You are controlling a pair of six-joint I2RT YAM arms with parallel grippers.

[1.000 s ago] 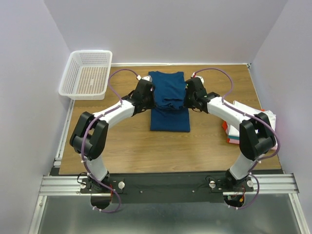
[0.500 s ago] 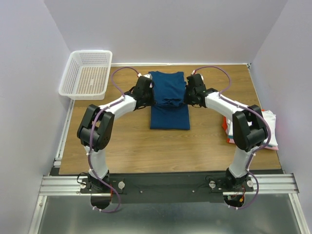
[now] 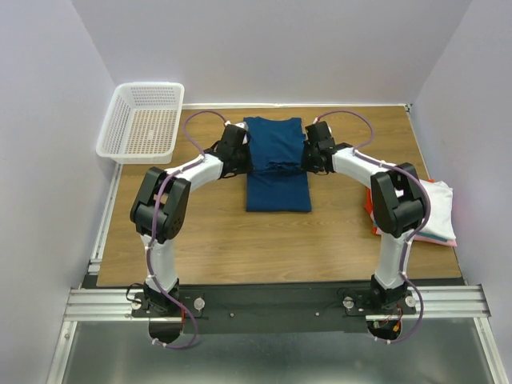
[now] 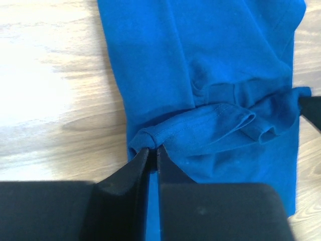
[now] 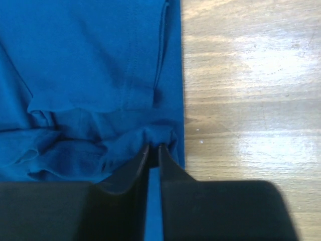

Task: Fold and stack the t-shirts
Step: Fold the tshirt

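Observation:
The dark teal-blue tee (image 3: 277, 164) lies as a long narrow strip in the middle of the table, print hidden. Its near hem is lifted and carried toward the far end. My left gripper (image 3: 249, 162) is opening at the hem's left corner (image 4: 150, 138). My right gripper (image 3: 306, 162) is opening at the hem's right corner (image 5: 158, 134). Both are at the fold about midway along the tee. A stack of folded tees, white on top with pink and orange-red edges (image 3: 428, 212), lies at the right edge, partly behind my right arm.
A white plastic mesh basket (image 3: 142, 122) stands at the far left corner, overhanging the table edge. Walls close in on the left, back and right. Bare wood shows on both sides of the blue tee (image 4: 55, 90) (image 5: 246, 90).
Both grippers have moved farther away from the bases, carrying the tee's hem toward the far end. The arms are stretched out more.

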